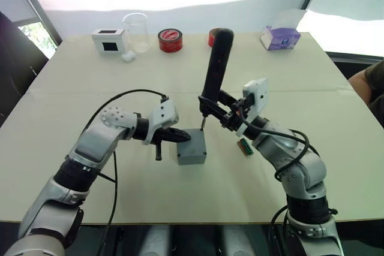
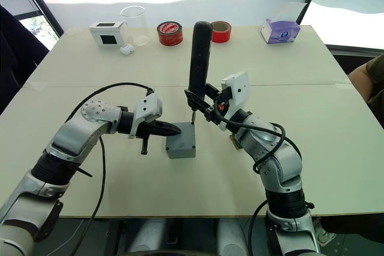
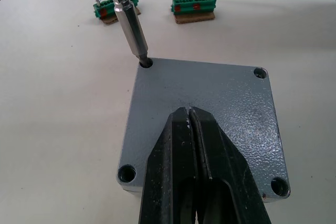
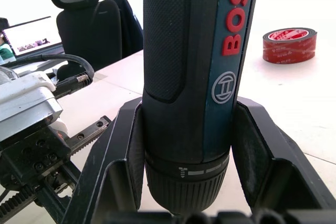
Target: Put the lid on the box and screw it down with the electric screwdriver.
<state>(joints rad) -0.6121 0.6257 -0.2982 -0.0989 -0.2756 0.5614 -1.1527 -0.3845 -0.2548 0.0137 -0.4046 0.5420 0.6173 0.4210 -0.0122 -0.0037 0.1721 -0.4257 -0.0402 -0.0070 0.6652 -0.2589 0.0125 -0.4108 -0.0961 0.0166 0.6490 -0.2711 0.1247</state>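
Left wrist view showed the left gripper (image 3: 190,116) pressed together on the lid (image 3: 231,108), which sat on the box (image 1: 192,147). The right gripper (image 4: 189,145) squeezed the electric screwdriver (image 4: 194,51), bit in a corner hole.

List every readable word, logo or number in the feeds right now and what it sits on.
"BOS", red letters cut off at the frame edge, on the black thick electric screwdriver.
Round "H"-like emblem below those letters, same tool.
Red tape roll: print too blurred to read.
Purple tissue box: print too small to read.
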